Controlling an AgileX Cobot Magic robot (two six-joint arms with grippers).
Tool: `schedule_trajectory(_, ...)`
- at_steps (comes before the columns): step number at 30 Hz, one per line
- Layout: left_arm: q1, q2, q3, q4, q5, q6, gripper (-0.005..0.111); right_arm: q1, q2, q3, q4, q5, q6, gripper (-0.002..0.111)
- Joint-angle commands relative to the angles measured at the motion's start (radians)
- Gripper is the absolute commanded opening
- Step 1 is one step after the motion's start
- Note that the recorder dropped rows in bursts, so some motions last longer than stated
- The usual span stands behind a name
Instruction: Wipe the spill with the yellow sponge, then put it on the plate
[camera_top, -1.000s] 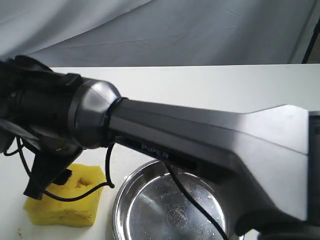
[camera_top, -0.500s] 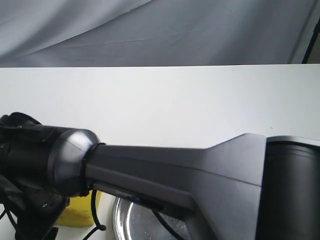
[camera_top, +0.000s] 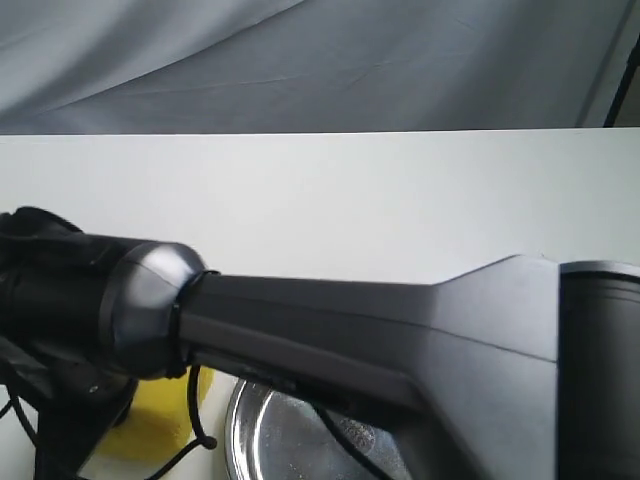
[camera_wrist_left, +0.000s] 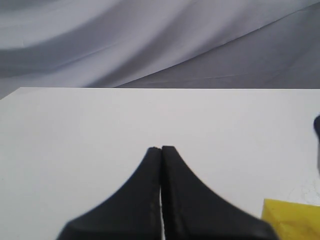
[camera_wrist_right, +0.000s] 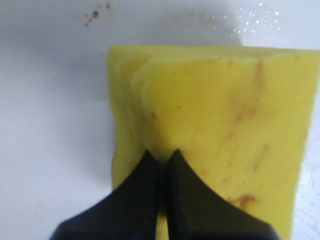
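The yellow sponge (camera_wrist_right: 225, 115) fills the right wrist view, stained with brown streaks, and lies on the white table. My right gripper (camera_wrist_right: 162, 152) is shut on it, pinching a fold of foam near one edge. In the exterior view only a corner of the sponge (camera_top: 160, 425) shows under my right arm (camera_top: 350, 330), left of the steel plate (camera_top: 290, 440). No amber puddle shows; a few tiny brown droplets (camera_wrist_right: 92, 14) dot the table beyond the sponge. My left gripper (camera_wrist_left: 161, 148) is shut and empty above bare table, with a sponge corner (camera_wrist_left: 292, 220) off to its side.
The right arm crosses low in front of the exterior camera and hides most of the plate and the near table. A wet sheen (camera_wrist_right: 250, 20) lies past the sponge. Grey cloth (camera_top: 320, 60) hangs behind the table's far edge.
The right arm dropped from high over the sponge down onto it, then rose a little. It now hides most of the sponge and plate that showed a second ago.
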Motion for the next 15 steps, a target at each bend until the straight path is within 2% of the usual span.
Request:
schedule_trajectory(1,0.002,-0.002,0.005,-0.001,-0.003,-0.003,0.0,-0.001,-0.095,0.0,0.093,0.01,-0.049,0.0)
schedule_trajectory(9,0.002,-0.002,0.005,-0.001,-0.003,-0.003,0.0,-0.026,-0.213,0.0,0.389,0.071,-0.227,0.0)
schedule_trajectory(15,0.002,-0.002,0.005,-0.001,-0.003,-0.003,0.0,-0.156,-0.198,0.037,0.799,0.072,-0.417,0.0)
